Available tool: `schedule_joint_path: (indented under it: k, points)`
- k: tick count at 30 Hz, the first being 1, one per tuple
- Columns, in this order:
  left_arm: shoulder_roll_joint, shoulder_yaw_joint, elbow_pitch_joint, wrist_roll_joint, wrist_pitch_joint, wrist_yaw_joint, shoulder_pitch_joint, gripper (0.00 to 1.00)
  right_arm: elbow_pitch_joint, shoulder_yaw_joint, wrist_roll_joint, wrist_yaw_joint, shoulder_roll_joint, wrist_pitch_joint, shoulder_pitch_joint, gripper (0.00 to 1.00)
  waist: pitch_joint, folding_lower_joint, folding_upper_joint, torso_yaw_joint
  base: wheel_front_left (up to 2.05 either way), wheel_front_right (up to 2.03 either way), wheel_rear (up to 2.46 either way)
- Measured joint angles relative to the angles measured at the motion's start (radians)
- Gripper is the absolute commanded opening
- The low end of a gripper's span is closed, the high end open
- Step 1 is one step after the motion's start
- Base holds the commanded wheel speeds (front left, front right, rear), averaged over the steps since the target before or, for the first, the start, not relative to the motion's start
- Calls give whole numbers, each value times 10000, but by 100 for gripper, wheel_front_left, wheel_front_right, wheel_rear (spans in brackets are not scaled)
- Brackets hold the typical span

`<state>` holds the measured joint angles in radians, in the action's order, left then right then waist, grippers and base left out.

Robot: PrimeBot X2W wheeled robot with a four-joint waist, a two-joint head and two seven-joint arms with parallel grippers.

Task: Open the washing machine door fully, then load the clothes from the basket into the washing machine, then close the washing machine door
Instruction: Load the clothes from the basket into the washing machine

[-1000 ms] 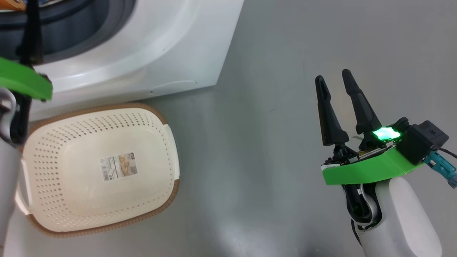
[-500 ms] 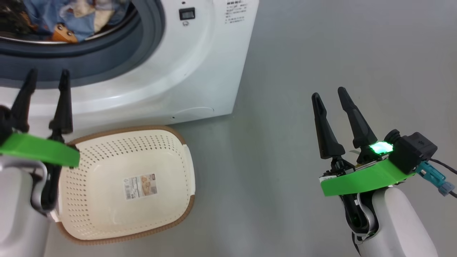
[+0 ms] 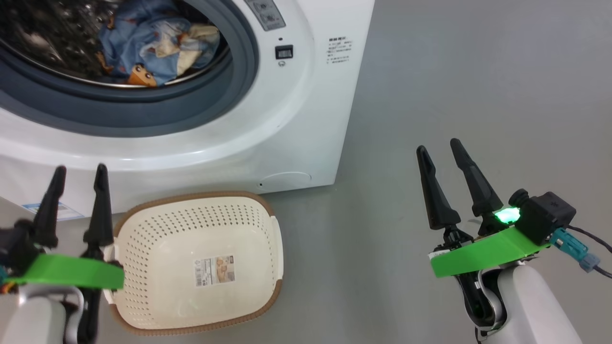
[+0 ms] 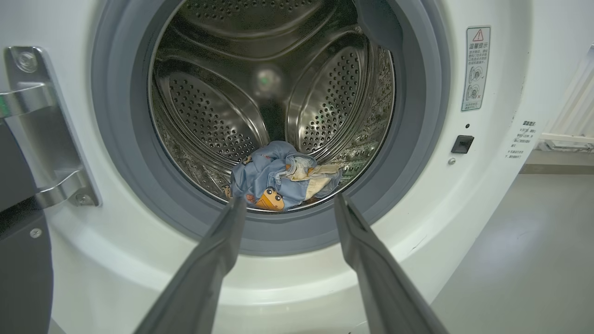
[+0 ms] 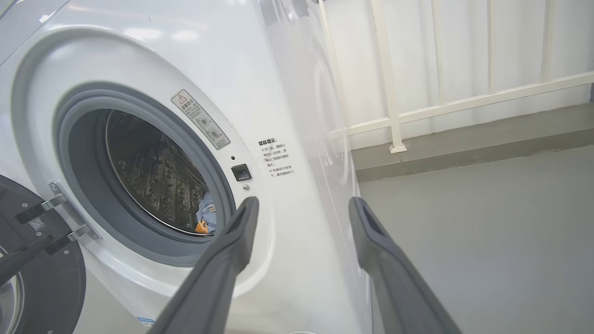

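Fingers spread wide and holding nothing, the left gripper (image 3: pixel 80 167) hovers just beside the left end of the basket (image 3: pixel 201 195) and aims straight at the mouth of the washing machine (image 3: pixel 296 119). The right gripper (image 3: pixel 437 145), its fingers equally parted and empty, hangs over bare grey floor (image 3: pixel 478 71) well to the right of the machine's corner. The cream basket sits on the floor close against the foot of the washer, mouth up, with only its label sticker (image 3: pixel 214 270) inside. Its long axis runs roughly along the machine's front, one handle at each end. The clothes (image 3: pixel 153 43), a blue bundle printed with orange-brown figures and wrapped around a cream piece, lie at the bottom of the steel drum (image 4: pixel 209 116) just behind the grey-blue gasket (image 3: pixel 143 114). The heap stretches across the opening rather than into it. The washing machine door (image 5: pixel 41 278) stands swung out on its metal hinge (image 4: pixel 41 130) at the left of the opening as the left wrist camera sees it, dark inner face turned outward. A large part of it is in view, and it stands wide open. Opening and loading appear done. By this evidence, only swinging the door back across the opening and pressing it shut remains.
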<state>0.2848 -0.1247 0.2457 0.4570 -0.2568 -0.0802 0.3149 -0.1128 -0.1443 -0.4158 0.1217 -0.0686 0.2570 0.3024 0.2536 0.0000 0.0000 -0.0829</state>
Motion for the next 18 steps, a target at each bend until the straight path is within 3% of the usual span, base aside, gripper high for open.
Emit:
schedule_joint_path:
  k: [18]
  points:
    - [-1143, 1020, -1011, -1047, 0, 138, -2593, 100, -255, -134, -182, 0, -188, 0, -1191, 100, -1171, 0, 0, 352, 0, 0, 0]
